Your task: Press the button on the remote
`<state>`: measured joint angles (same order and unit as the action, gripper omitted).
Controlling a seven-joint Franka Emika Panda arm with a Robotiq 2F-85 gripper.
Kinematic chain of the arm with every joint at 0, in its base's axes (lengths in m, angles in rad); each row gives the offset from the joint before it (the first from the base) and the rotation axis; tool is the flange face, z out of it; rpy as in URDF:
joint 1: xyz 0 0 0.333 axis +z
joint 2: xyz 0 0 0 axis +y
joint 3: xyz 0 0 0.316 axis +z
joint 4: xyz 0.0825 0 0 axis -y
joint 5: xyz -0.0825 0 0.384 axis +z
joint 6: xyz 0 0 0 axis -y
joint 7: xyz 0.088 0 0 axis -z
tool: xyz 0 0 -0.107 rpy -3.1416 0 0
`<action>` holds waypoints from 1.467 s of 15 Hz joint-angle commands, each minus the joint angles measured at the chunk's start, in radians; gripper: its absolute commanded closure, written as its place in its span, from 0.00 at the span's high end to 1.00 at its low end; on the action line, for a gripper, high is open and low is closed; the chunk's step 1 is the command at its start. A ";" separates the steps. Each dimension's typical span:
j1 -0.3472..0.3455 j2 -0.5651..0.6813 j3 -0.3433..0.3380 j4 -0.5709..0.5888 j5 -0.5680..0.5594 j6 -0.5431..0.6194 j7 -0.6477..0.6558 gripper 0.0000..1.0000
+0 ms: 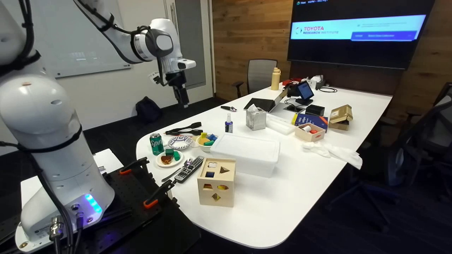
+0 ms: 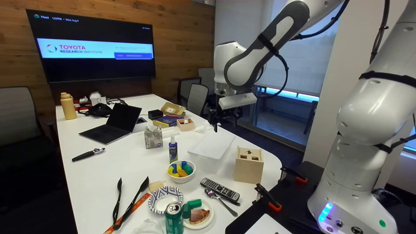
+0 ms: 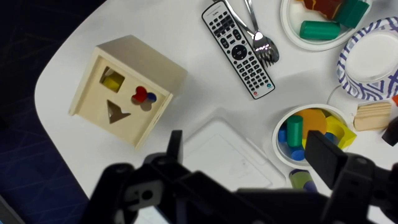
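The remote lies flat on the white table. It is a slim bar with a black edge, a silver-grey face, many dark keys and a round dark pad. It shows in both exterior views and whole in the wrist view. My gripper is open and empty, its two black fingers wide apart. It hangs well above the table in both exterior views, touching nothing. In the wrist view the remote lies beyond the fingertips, toward the top of the picture.
A wooden shape-sorter cube stands beside the remote. A fork and spoon lie against its other side. Nearby are a white lidded box, a bowl of blocks, a plate of toy food and a green can.
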<state>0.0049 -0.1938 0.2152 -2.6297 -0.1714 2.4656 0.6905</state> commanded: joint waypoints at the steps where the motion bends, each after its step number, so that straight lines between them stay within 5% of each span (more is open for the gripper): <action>1: 0.001 0.116 -0.006 -0.027 -0.015 0.144 0.133 1.00; 9: 0.043 0.405 -0.124 0.023 0.079 0.394 0.001 1.00; 17: 0.198 0.611 -0.192 0.097 0.216 0.444 0.020 1.00; 18: 0.207 0.633 -0.192 0.107 0.237 0.454 0.014 0.76; 22: 0.252 0.722 -0.215 0.152 0.288 0.486 0.007 0.51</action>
<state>0.2144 0.4644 0.0298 -2.5162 0.0793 2.9137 0.6945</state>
